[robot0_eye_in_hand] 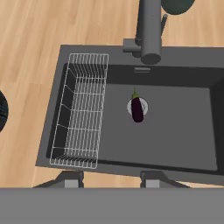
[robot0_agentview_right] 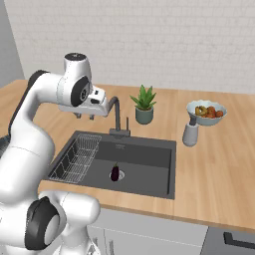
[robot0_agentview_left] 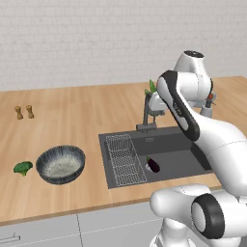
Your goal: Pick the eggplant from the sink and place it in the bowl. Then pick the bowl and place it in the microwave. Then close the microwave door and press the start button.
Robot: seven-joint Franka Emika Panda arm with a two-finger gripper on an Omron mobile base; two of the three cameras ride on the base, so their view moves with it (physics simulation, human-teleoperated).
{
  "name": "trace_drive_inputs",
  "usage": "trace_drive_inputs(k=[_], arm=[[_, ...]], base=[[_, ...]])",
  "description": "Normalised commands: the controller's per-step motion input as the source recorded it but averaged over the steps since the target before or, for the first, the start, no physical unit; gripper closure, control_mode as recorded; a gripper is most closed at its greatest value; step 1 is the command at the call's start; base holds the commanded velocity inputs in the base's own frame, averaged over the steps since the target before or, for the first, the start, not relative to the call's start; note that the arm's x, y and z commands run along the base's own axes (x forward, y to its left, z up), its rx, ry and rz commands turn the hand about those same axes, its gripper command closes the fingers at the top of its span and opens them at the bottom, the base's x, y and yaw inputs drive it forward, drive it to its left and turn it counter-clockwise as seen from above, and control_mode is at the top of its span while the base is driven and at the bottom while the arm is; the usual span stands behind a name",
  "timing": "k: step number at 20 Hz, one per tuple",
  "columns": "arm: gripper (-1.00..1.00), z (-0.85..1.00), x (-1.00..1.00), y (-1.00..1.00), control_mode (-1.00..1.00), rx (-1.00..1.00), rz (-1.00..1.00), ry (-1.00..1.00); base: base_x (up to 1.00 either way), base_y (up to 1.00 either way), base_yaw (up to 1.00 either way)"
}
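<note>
Wooden counter (robot0_agentview_left: 87, 116) carries, near its front edge at the left, the broccoli (robot0_agentview_left: 22, 168) and just beside it the bowl (robot0_agentview_left: 61, 164). Further right I see the sink (robot0_eye_in_hand: 183, 144), with the wire rack (robot0_eye_in_hand: 81, 111) along its left wall and the eggplant (robot0_eye_in_hand: 137, 108) lying on the drain. My gripper (robot0_eye_in_hand: 109, 178) hangs high above the basin, fingers apart, holding nothing.
</note>
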Motion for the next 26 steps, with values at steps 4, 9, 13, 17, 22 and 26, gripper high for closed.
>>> trace_drive_inputs(k=[4, 9, 13, 17, 22, 26], arm=[[-1.0, -0.02, -0.02, 0.03, -1.0, 0.0, 0.0, 0.0], [-1.0, -0.17, -0.02, 0.0, -1.0, 0.0, 0.0, 0.03], [-1.0, -0.82, -0.21, -0.27, -1.0, 0.0, 0.0, -0.01], [-1.0, -0.85, -0.16, -0.62, -1.0, 0.0, 0.0, 0.0], [-1.0, -0.61, -0.06, -0.53, -1.0, 0.07, 0.0, 0.0], [-1.0, -0.51, 0.08, -0.28, -1.0, 0.02, 0.01, 0.0]], base=[[0.0, 0.0, 0.0], [0.0, 0.0, 0.0], [0.0, 0.0, 0.0], [0.0, 0.0, 0.0], [0.0, 0.0, 0.0], [0.0, 0.0, 0.0]])
